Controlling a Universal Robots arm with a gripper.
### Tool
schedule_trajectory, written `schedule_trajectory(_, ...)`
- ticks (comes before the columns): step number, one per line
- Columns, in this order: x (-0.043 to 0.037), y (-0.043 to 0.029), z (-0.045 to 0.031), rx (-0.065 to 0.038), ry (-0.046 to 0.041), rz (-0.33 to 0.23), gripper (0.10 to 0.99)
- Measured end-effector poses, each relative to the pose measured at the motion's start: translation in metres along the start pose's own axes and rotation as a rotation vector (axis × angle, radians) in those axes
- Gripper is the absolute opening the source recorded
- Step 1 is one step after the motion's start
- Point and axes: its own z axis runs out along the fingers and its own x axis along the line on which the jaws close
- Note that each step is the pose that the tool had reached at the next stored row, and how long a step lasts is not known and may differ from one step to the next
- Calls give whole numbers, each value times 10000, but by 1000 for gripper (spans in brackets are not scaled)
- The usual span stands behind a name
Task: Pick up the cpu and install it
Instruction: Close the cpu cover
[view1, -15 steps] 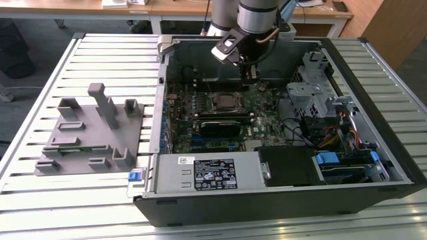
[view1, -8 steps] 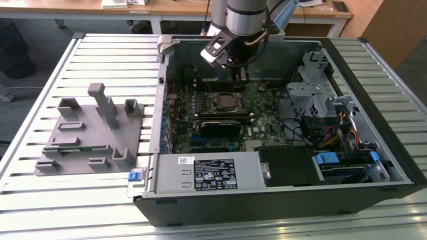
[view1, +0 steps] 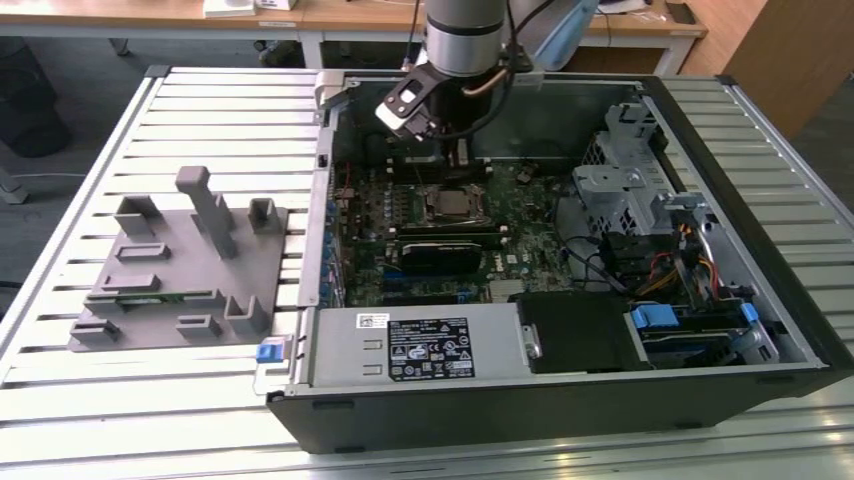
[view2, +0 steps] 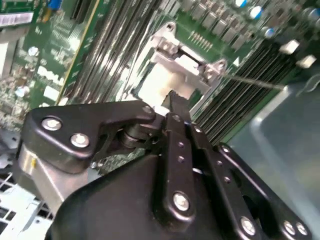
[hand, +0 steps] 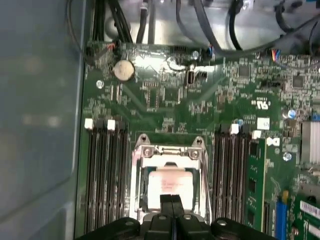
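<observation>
I have the gripper (hand: 172, 201) hanging over the open case (view1: 534, 425), upper middle of the exterior frame, with its fingertips pinched together on nothing. The cpu (hand: 167, 184) lies flat inside the socket frame (hand: 136, 165) just beneath them, so I judge it seated and the install step nearly done. Any move from here calls for a straight, gentle path — no sideways drag across the socket frame.
</observation>
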Motion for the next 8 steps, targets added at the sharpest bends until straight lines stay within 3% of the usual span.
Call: schedule_trajectory(8,7,-158,90,-1,3,-9,106)
